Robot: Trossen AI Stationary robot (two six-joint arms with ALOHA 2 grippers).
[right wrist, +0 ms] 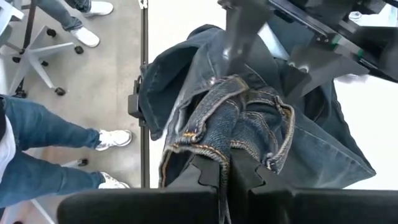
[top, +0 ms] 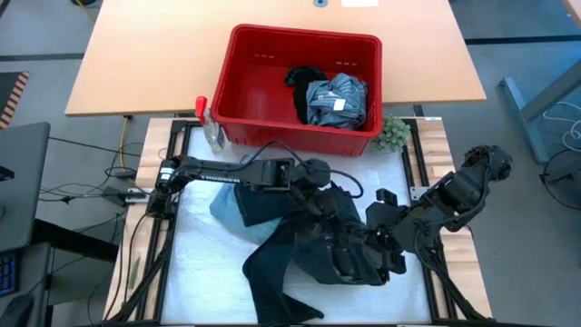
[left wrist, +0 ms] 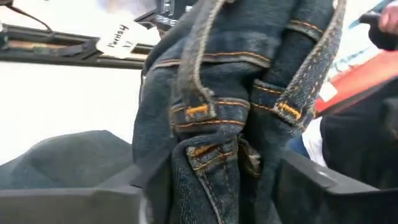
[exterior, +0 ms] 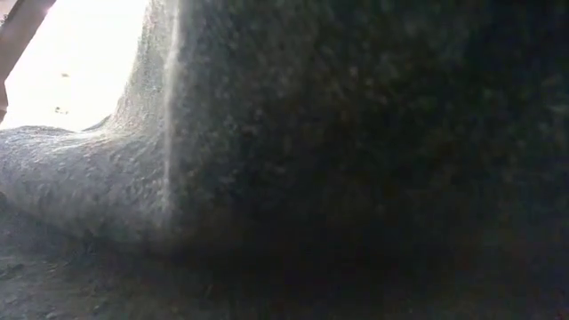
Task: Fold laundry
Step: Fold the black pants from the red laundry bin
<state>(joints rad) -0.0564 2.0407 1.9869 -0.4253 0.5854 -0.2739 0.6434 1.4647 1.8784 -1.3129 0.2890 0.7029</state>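
Dark blue jeans lie bunched on the white-covered table, one leg trailing to the near edge. Both grippers are at the bunched waistband in the middle. My left gripper reaches in from the left, and belt-looped denim fills the gap between its fingers. My right gripper comes from the right and is shut on a denim fold. Part of a light blue garment shows from under the jeans. Dark cloth blocks the low view. My left gripper has the bunched waistband, just below the belt loops, between its two fingers, several layers thick. It comes nearly level from the table's left. The denim stands raised in front of it. My right gripper pinches a folded, seamed edge of the jeans between its shut fingers. It slants down from the right. The fold is lifted off the table and the rest of the denim hangs below it.
A red plastic basket at the far edge holds black and grey-blue garments. A green fuzzy ball sits by its right corner and a spray bottle by its left. A person's legs stand beside the table.
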